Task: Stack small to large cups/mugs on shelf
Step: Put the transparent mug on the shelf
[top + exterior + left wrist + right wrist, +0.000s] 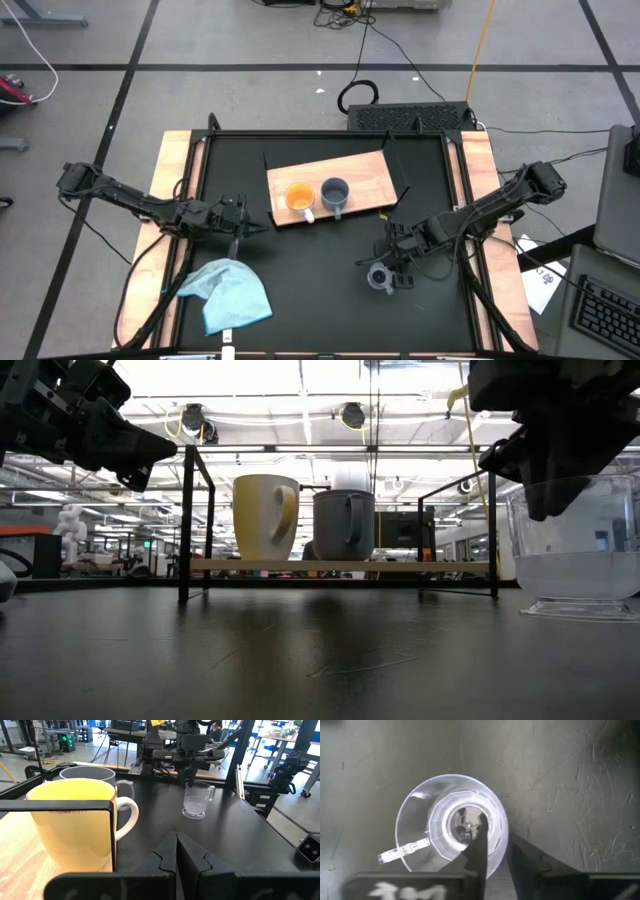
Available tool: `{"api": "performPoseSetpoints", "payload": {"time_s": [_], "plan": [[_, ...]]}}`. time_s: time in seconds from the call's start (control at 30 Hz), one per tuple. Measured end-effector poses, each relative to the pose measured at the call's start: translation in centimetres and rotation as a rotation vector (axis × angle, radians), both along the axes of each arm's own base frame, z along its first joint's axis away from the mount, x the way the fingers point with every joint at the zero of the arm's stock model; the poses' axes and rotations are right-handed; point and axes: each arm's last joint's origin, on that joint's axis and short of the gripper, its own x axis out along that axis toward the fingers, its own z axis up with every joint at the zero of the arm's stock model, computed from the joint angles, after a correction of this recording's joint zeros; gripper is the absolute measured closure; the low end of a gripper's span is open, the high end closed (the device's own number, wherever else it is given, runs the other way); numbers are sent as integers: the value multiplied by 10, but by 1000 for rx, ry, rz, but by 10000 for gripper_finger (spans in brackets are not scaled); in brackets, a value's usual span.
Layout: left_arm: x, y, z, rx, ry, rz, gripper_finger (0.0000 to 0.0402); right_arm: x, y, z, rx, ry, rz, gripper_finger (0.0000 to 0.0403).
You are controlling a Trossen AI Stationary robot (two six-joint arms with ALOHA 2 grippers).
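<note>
Fingers of right gripper [495, 857] apparently pinching clear cup [451, 822] rim, left gripper [176, 851] clenched, idle beside shelf [355, 172].

The counter [320, 270] has a black matt top, finely scratched in the right wrist view, with pale bare wood side rails [176, 175]. The shelf [365, 175] is a light-brown wooden board with visible grain, carried on a thin black metal frame [185, 525]. The clear cup [451, 823] is see-through and glossy, glass or plastic; which cannot be told. The orange cup [299, 198] and the grey-blue cup [334, 193] look smooth with a soft sheen. The cloth [228, 292] is light blue, soft and rumpled. The right tool [495, 851] has dark matt fingers [478, 854], as does the left tool [176, 856].
</note>
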Motion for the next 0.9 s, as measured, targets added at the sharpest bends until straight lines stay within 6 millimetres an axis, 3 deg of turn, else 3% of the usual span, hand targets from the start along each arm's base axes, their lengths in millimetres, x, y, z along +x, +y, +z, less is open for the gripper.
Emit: {"api": "performPoseSetpoints", "payload": {"time_s": [0.17,0.57,0.9], "plan": [[0,0,0,0,0,0,394,1,-2,0,0,0,-9,397],[0,0,0,9,0,-1,394,10,-19,2,-46,-50,-110,401],[0,0,0,10,2,-1,394,25,-43,37,-45,-56,-153,402]]}}
